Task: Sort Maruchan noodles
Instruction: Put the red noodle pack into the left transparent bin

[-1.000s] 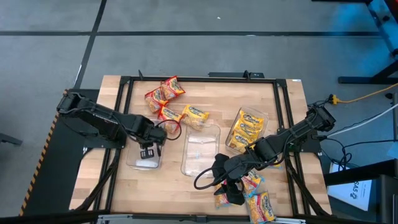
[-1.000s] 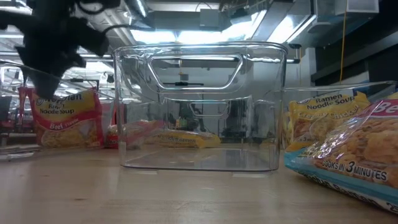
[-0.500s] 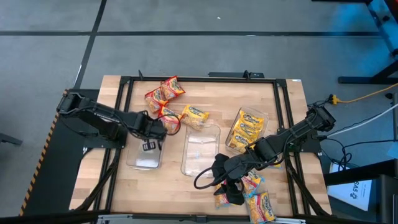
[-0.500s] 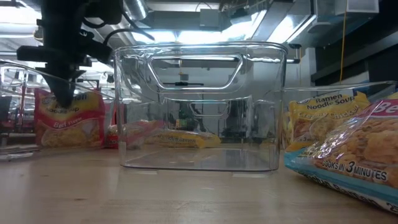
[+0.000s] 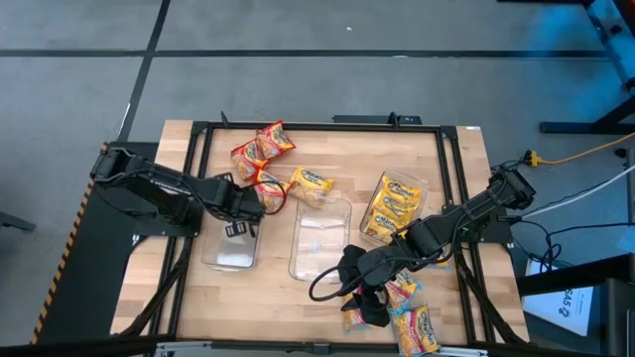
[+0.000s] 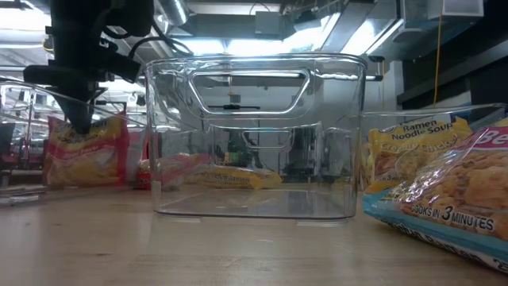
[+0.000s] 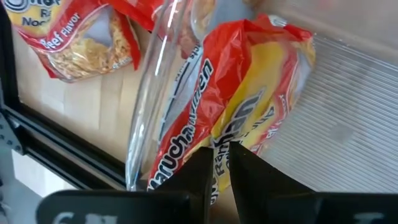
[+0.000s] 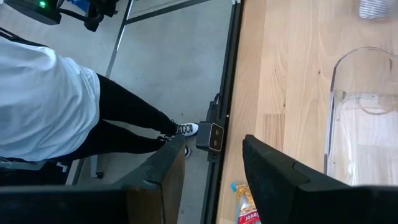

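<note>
My left gripper [image 5: 238,230] hangs over the left clear tray [image 5: 220,260], shut, its fingertips against a red Maruchan noodle packet [image 7: 249,93] that stands upright under it in the low view [image 6: 83,155]. The gripper hides this packet in the high view. Other red packets [image 5: 260,149] lie at the far left. Yellow packets [image 5: 392,203] sit in the right tray and another [image 5: 310,183] lies near the middle. Blue packets [image 5: 415,322] lie at the near right, below my right gripper [image 5: 369,302], which stands open and holds nothing. My left gripper presses against the red packet with nothing between its two fingers [image 7: 199,165], coming steeply from above. The packet stands by itself beside the tray's clear wall [image 7: 155,87].
An empty clear tray [image 5: 319,238] stands at the table's middle, large in the low view [image 6: 254,135]. A black frame [image 5: 298,127] runs around the wooden top. A person [image 8: 56,106] stands on the floor beyond the table's edge.
My left gripper has moved a little toward the table's far edge and tipped, still shut and holding nothing. The red packet has stayed in nearly the same place. My right arm has kept still.
</note>
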